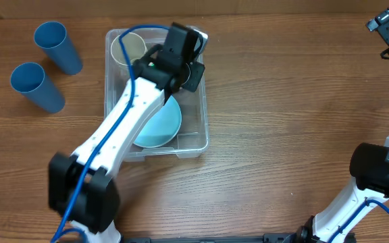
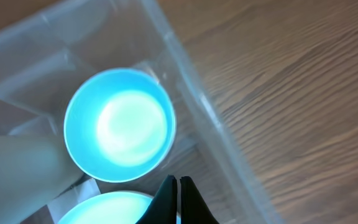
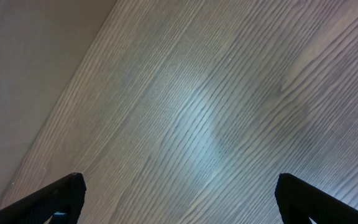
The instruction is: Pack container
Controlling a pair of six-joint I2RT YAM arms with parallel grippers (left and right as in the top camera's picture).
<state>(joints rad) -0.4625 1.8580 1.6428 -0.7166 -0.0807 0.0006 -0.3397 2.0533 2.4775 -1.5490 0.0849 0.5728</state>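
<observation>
- Clear plastic sets the rule for this step. The container point(image 1: 193, 128) sits left of centre on the wooden surface point(image 1: 282, 101), and its thin walls stand below the left gripper point(image 1: 123, 125).
- By my judgement the safe way in or out is straight up or down. A sideways pull could catch the rim and drag the whole bin.
- Inside it are a beige cup point(image 1: 128, 47) in the far left corner and a light blue bowl point(image 1: 161, 128) at the near end. The left wrist view also shows a small blue vessel point(image 2: 120, 124), upright and just beside the beige cup.
- The far blue cup point(image 1: 58, 46) and the near blue cup point(image 1: 38, 86) lie outside on the surface, left of the container. They look like the next things to pack. Each would want a grip near its mouth and a clear lift over the rim.
- The left arm reaches over the container on a diagonal from the near edge, with its wrist turned downward. The left jaws are pressed together with nothing between them, and their fingertips point(image 2: 169, 196) hang over the gap between the small vessel and the bowl.
- The right arm point(image 1: 377, 169) stands far off to the right. The right jaws are spread fully wide and empty over bare wood.
</observation>
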